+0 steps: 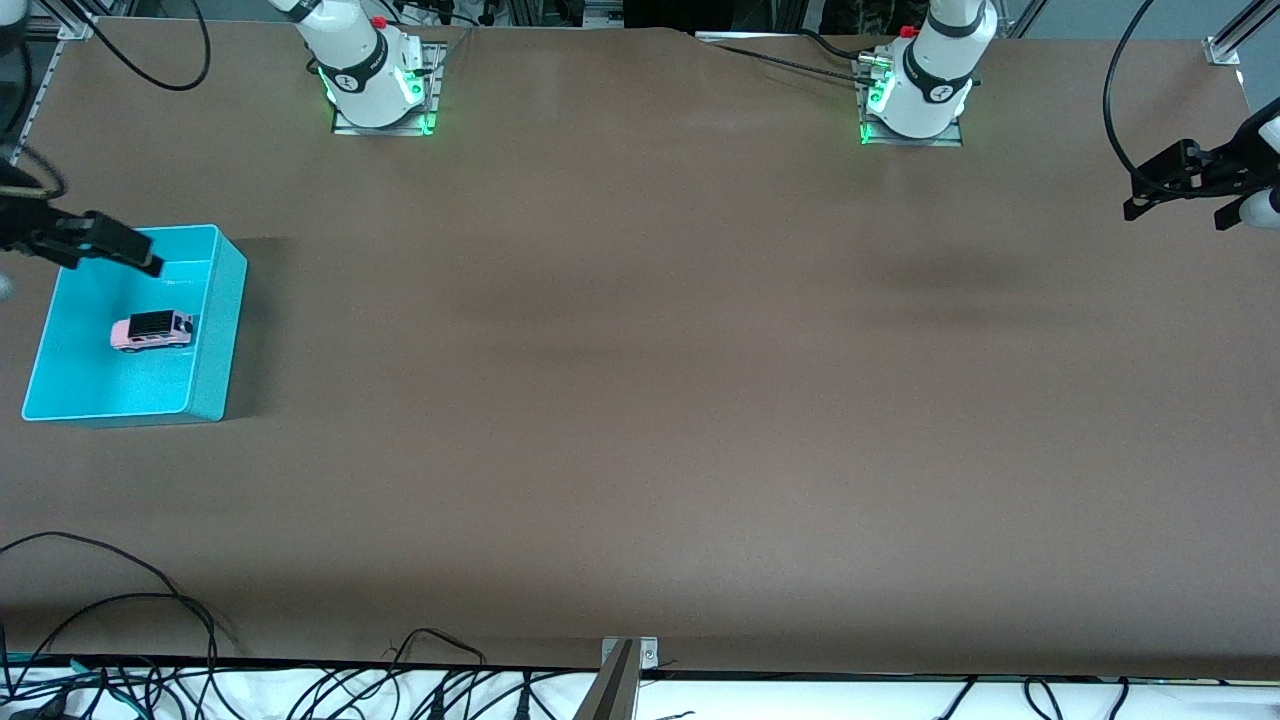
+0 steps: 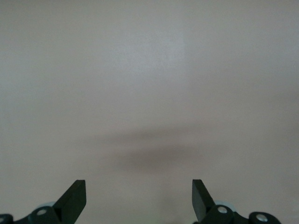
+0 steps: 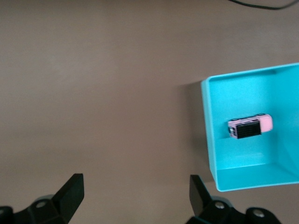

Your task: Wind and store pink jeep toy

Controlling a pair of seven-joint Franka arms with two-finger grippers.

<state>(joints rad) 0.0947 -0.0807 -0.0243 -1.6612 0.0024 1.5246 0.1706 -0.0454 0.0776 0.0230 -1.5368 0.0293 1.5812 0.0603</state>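
Note:
The pink jeep toy (image 1: 152, 331), light pink with a black roof, lies inside the turquoise bin (image 1: 215, 320) at the right arm's end of the table. It also shows in the right wrist view (image 3: 250, 126), on the floor of the bin (image 3: 210, 135). My right gripper (image 1: 140, 255) is open and empty, up in the air by the bin's edge; its wrist view shows it (image 3: 135, 182) over bare table beside the bin. My left gripper (image 1: 1140, 195) is open and empty, raised over the left arm's end of the table, with only bare table under it (image 2: 138, 186).
The brown table (image 1: 640, 400) carries nothing else. Black cables (image 1: 150, 600) lie along the table edge nearest the front camera, where a metal bracket (image 1: 628, 655) also sits. Another cable (image 1: 150, 60) loops near the right arm's base.

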